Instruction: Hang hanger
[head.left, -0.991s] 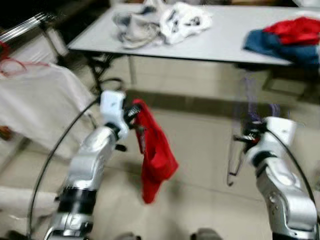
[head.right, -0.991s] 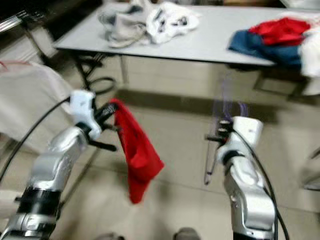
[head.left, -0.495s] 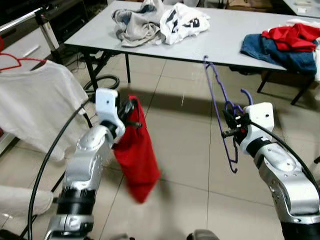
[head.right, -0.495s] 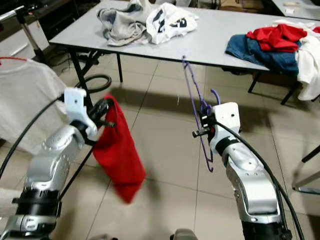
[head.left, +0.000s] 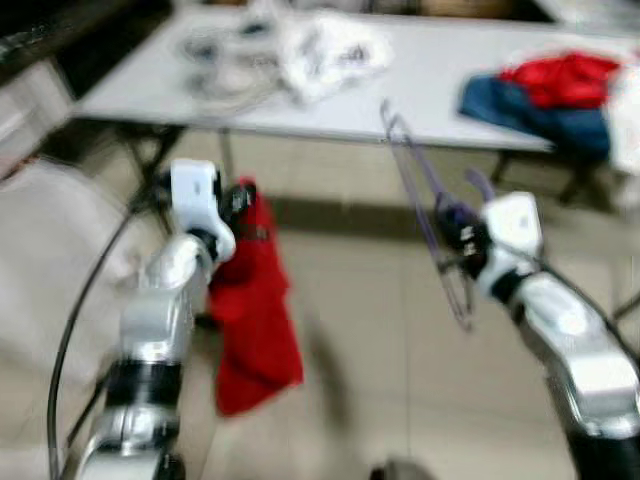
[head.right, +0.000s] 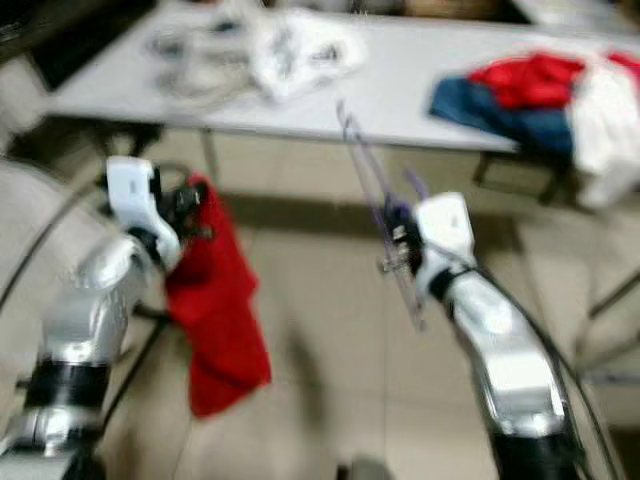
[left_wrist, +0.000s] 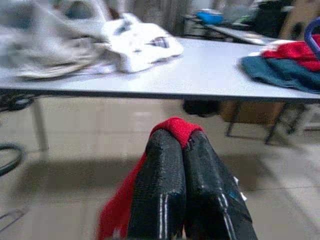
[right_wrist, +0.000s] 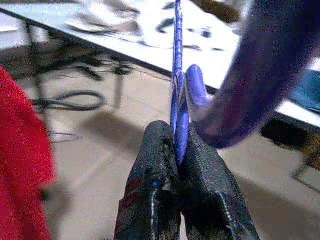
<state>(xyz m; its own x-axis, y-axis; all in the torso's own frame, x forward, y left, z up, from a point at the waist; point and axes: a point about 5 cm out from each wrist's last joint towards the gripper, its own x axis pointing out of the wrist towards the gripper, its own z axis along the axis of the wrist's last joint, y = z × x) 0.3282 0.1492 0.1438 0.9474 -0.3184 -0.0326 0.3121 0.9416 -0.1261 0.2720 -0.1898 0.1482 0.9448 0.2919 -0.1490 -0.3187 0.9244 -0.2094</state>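
Two loads in our grip: right end effector (right_wrist: 177, 165) pinched shut on the purple hanger (head.left: 425, 190), left end effector (left_wrist: 182, 145) clamped on the red garment (head.left: 250, 300) hanging below it. Swinging cloth could snag the hanger, we judge.

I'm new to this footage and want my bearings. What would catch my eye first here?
The red garment hanging from the left gripper, whose fingers are shut on a fold of it, out in front over the tiled floor. Next, the purple hanger pinched in the right gripper. Behind both stands a grey table with heaps of clothes.
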